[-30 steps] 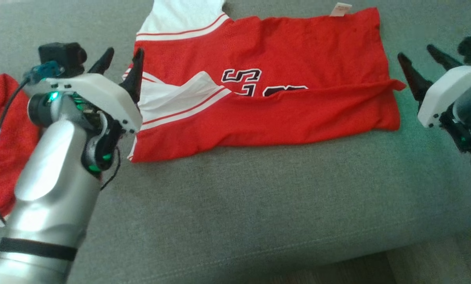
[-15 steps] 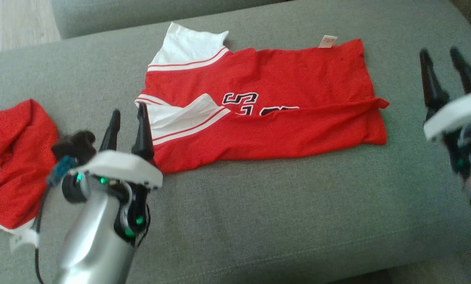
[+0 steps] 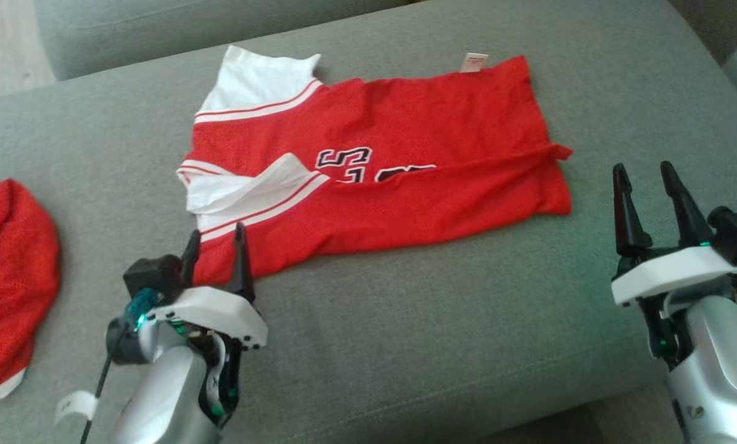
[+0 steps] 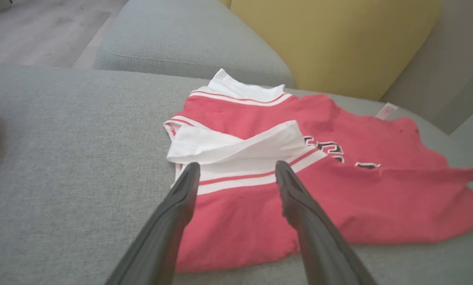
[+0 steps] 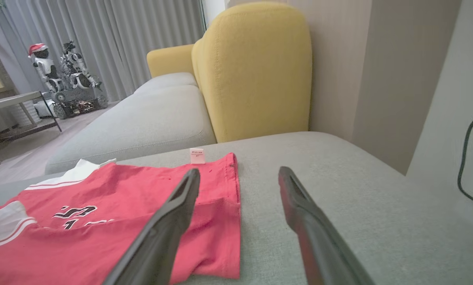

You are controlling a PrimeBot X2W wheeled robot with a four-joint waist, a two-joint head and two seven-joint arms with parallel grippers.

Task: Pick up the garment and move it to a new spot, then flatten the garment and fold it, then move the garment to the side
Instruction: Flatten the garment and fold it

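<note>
Grey cushion (image 3: 405, 345) stretches wide beside garment (image 3: 393, 142); left gripper (image 3: 217, 231) perhaps overlaps hem.

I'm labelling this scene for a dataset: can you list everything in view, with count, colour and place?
jersey: one, red with white sleeves, mid sofa seat, partly folded
label: one, white, jersey's far edge
second garment: one, red, seat's left edge
sofa seat: one, grey, under both garments
backrest: one, yellow, behind the seat
robot figures: two, white, far across the room
left gripper: one, dark, open, by jersey's near left corner
right gripper: one, dark, open, right of jersey, apart
</note>
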